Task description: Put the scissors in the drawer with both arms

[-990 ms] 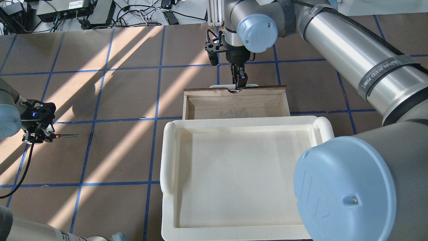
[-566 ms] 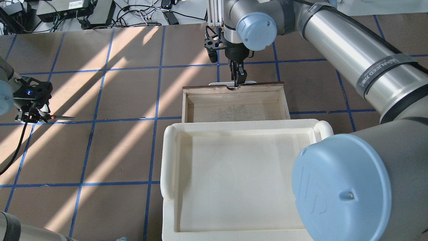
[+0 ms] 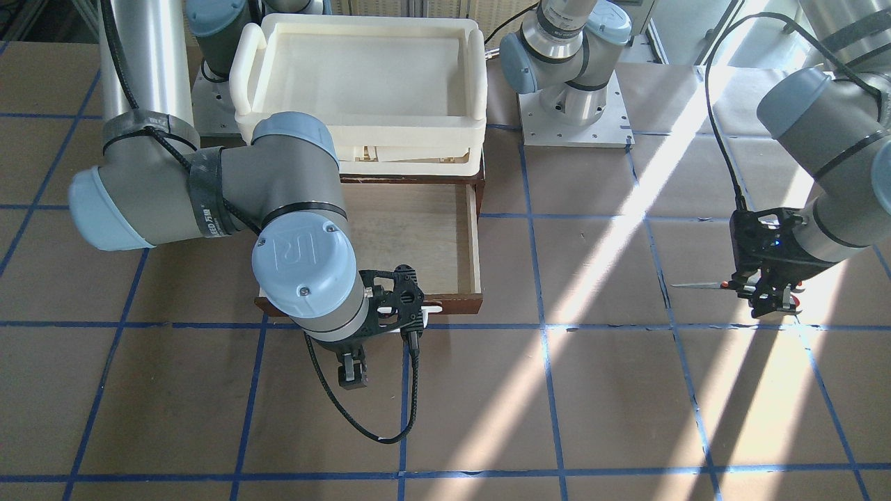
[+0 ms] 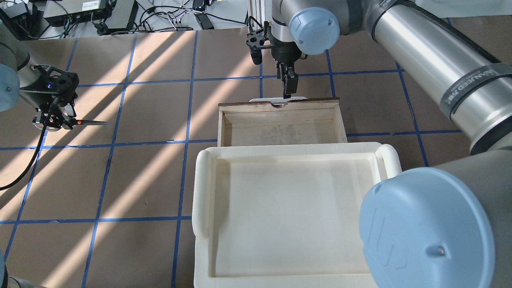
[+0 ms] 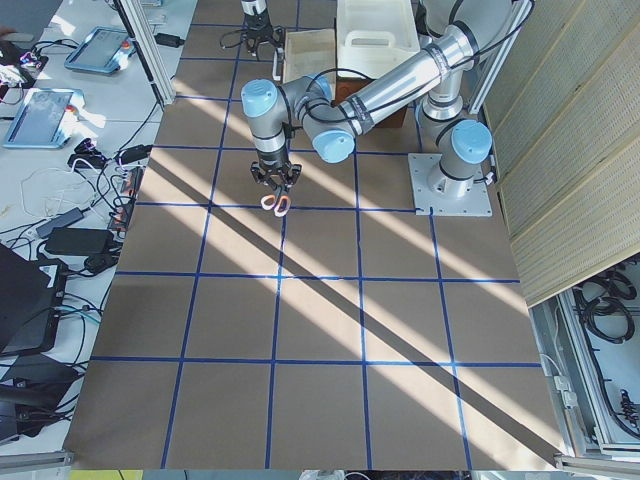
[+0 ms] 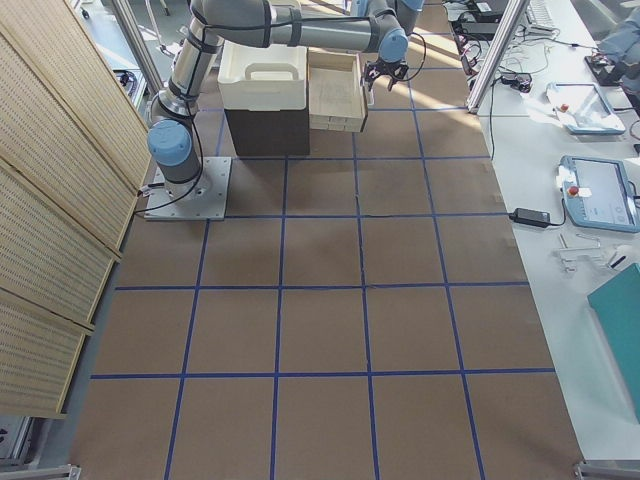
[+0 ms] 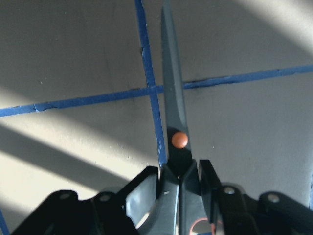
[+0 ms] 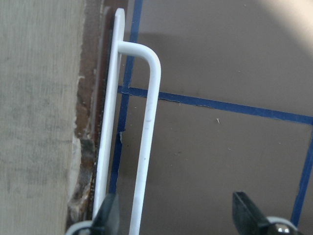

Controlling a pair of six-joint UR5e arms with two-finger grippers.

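The scissors (image 4: 86, 123) have orange-red and grey handles clamped in my left gripper (image 4: 54, 120), blades pointing toward the drawer; the left wrist view shows the dark blade (image 7: 173, 112) over blue tape. They hang above the table at the far left, well away from the drawer. The brown drawer (image 4: 280, 105) stands pulled out, its pale bottom bare. My right gripper (image 4: 289, 86) is open just beyond the white bar handle (image 4: 278, 99). In the right wrist view the handle (image 8: 146, 137) runs close by one finger (image 8: 107, 218), not gripped.
A cream plastic tray (image 4: 202, 188) sits on top of the cabinet and covers the drawer's rear part. The right arm's elbow (image 4: 424, 228) fills the overhead view's lower right. Cables and electronics (image 4: 92, 12) lie beyond the table's far edge.
My left gripper has carried the scissors toward the far side of the table and slightly right. My right gripper has let go of the handle and drawn back from it; the drawer came out slightly.
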